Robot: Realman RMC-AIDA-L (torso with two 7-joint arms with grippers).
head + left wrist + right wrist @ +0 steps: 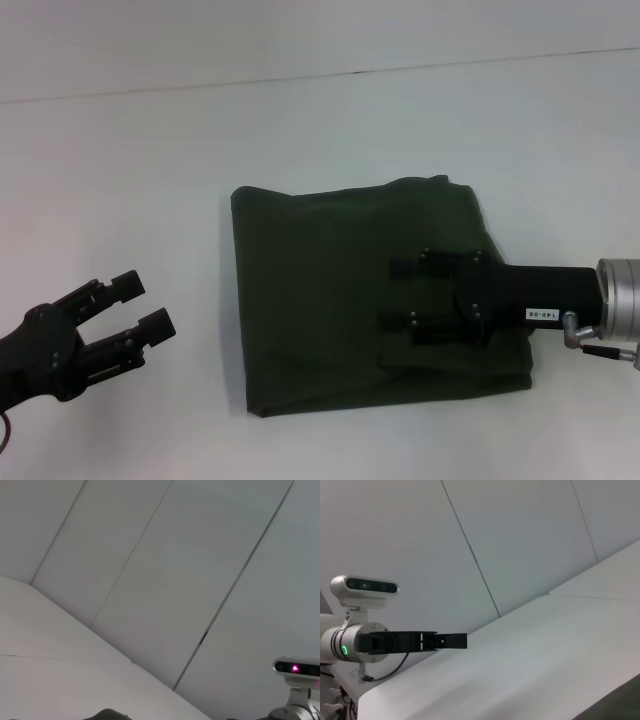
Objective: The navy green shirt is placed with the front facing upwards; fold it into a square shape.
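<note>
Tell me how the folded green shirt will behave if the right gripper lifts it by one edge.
The shirt will probably sag and unfold rather than lift flat: it lies in soft stacked layers with uneven, wrinkled edges. It looks light, thin fabric. Pushed by the right gripper, open above it, the top layer would likely bunch instead of sliding whole. The left gripper hangs open beside it.

Left gripper [148, 305] fingers apart, right gripper [402, 297] likewise

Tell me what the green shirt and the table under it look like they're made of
The navy green shirt looks like soft matte woven or knit fabric, probably cotton: it lies limp, with creases and layered folded edges. The table seems a smooth, hard white surface, perhaps laminate or painted board, with a faint seam; the exact material is unclear.
</note>
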